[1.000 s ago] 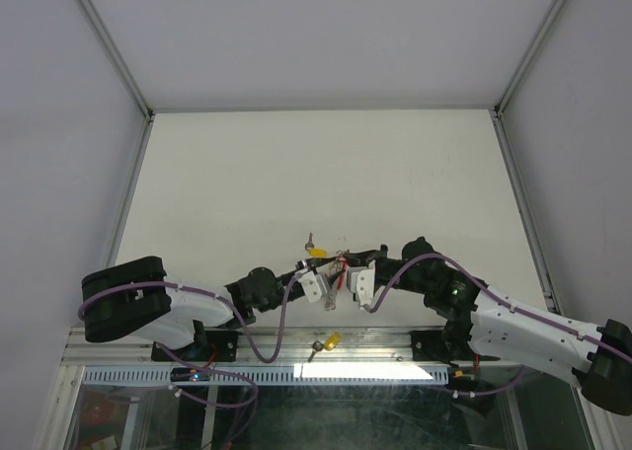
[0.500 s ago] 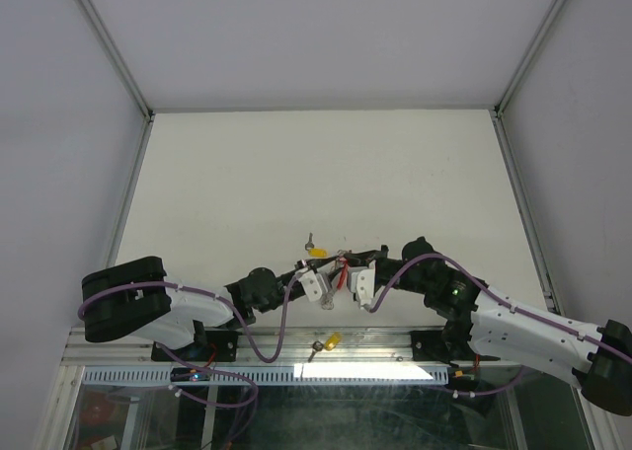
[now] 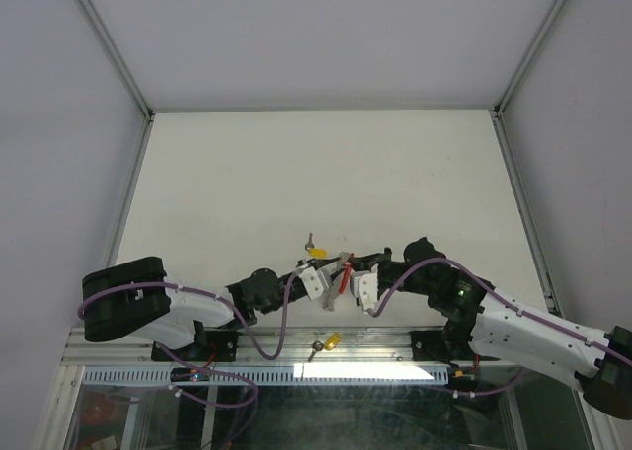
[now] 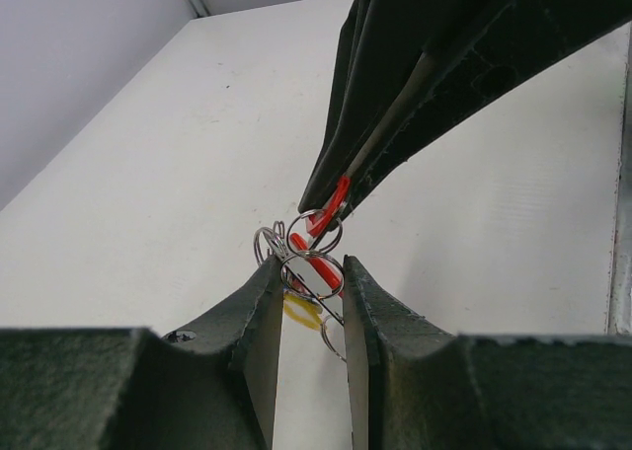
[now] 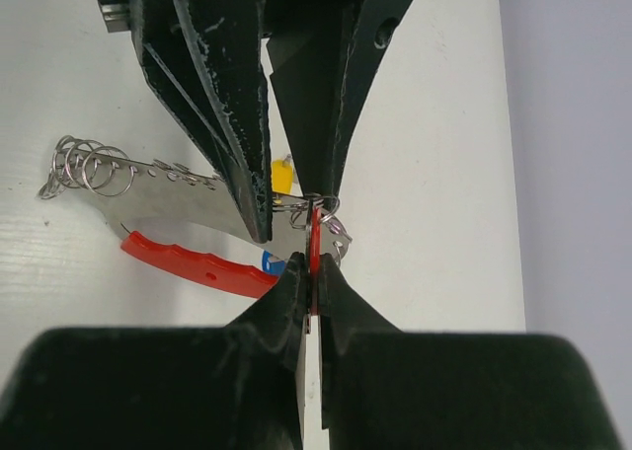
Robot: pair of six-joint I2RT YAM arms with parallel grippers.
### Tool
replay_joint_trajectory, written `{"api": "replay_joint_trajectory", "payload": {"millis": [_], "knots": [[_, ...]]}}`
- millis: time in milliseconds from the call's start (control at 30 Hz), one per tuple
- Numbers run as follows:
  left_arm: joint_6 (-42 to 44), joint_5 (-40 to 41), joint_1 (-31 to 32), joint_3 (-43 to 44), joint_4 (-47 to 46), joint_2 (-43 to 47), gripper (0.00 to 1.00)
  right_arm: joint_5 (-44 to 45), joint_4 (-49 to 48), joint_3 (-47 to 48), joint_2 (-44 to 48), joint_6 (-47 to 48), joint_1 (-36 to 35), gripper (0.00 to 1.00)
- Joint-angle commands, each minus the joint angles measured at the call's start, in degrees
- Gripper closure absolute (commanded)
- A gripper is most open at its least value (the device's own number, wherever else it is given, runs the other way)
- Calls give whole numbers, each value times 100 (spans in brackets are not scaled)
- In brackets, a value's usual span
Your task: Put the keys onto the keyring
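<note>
My left gripper (image 3: 329,272) and right gripper (image 3: 352,275) meet tip to tip near the table's front edge. The left gripper (image 4: 311,268) is shut across a silver ring of the keyring (image 4: 314,270). In the right wrist view the keyring's red band (image 5: 188,261) and its metal strip with a row of rings (image 5: 91,166) hang from the left fingers (image 5: 212,95). The right gripper (image 5: 314,274) is shut on the red tag of a key (image 5: 314,241), held edge-on against that ring. A blue tag (image 5: 268,263) peeks out beside the band.
A yellow-tagged key (image 3: 315,241) lies on the table just beyond the grippers and also shows in the left wrist view (image 4: 301,310). Another yellow-tagged key (image 3: 329,342) lies on the metal rail (image 3: 128,346) at the front edge. Grey walls stand on three sides.
My right arm has drawn slightly back and to the right. The red tag now stands more tilted between the two grippers. The left arm has barely moved.
</note>
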State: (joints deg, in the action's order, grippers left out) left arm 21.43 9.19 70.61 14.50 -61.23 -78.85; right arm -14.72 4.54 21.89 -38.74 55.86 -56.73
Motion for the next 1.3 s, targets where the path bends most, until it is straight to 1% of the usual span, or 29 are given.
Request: {"api": "replay_joint_trajectory", "payload": {"millis": [0, 267, 733, 1267], "knots": [[-178, 410, 32, 120, 150, 97, 100, -224, 32, 414, 106, 155, 19, 100], [-253, 478, 33, 123, 205, 138, 100, -359, 610, 563, 40, 289, 21, 100], [-278, 512, 32, 208, 395, 153, 100, -702, 1091, 727, -151, 635, 12, 100], [-290, 486, 32, 244, 454, 147, 100, -389, 2562, 1523, -716, 2085, -164, 100]]}}
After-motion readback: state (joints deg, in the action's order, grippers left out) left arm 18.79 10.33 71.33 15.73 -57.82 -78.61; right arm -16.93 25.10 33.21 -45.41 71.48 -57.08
